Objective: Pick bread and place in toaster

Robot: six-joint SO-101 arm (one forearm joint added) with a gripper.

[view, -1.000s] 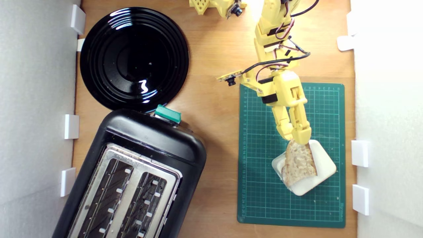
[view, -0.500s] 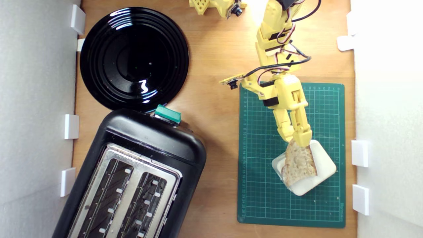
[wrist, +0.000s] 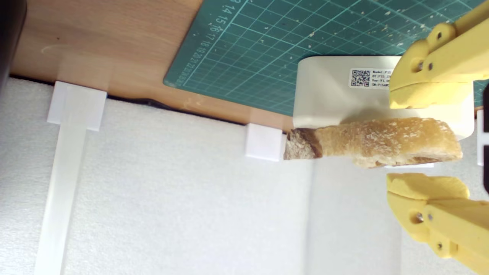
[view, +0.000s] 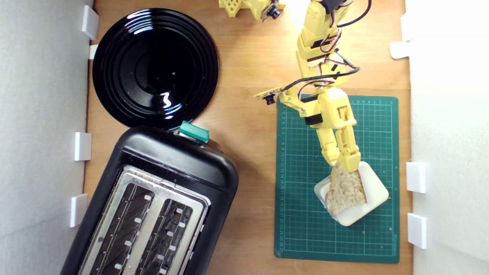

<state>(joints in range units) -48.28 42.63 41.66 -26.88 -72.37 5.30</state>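
White foam walls (view: 42, 114) flank wooden tabletop (view: 248, 76).

We see a yellow gripper (view: 345, 165), tan-crusted pale bread (view: 345, 189) on a white block (view: 372, 204), a green cutting mat (view: 305, 214) (white grid lines), a glossy black plate (view: 154, 68), and a black toaster (view: 153, 202) with silver top and teal lever (view: 194, 131).
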